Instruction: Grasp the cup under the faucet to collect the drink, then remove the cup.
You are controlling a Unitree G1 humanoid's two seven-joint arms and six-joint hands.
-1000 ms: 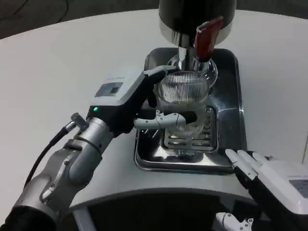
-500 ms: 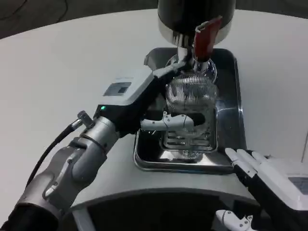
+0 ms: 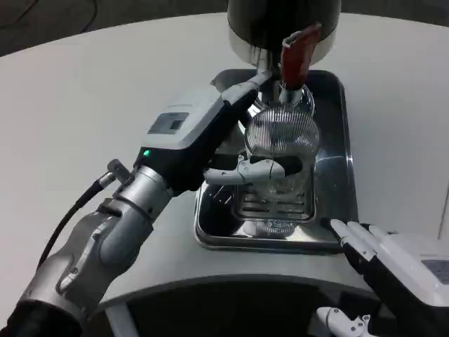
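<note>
A clear ribbed glass cup [image 3: 283, 140] stands over the grille of a steel drip tray [image 3: 328, 119], right under the faucet with its red lever [image 3: 295, 55]. My left hand [image 3: 210, 137] is letting go of the cup from the left, one finger wrapped across its front, another behind its rim. The dark dispenser body [image 3: 283, 24] rises at the back of the tray. Whether any drink is in the cup is unclear. My right hand [image 3: 393, 263] rests near the table's front edge at lower right, fingers stretched out and holding nothing.
The round white table [image 3: 91, 105] spreads wide to the left and right of the tray. A black cable [image 3: 66, 221] trails from my left forearm. The table's front edge curves just below the tray.
My left hand has carried the cup a little to the right. The right hand has stayed where it was.
</note>
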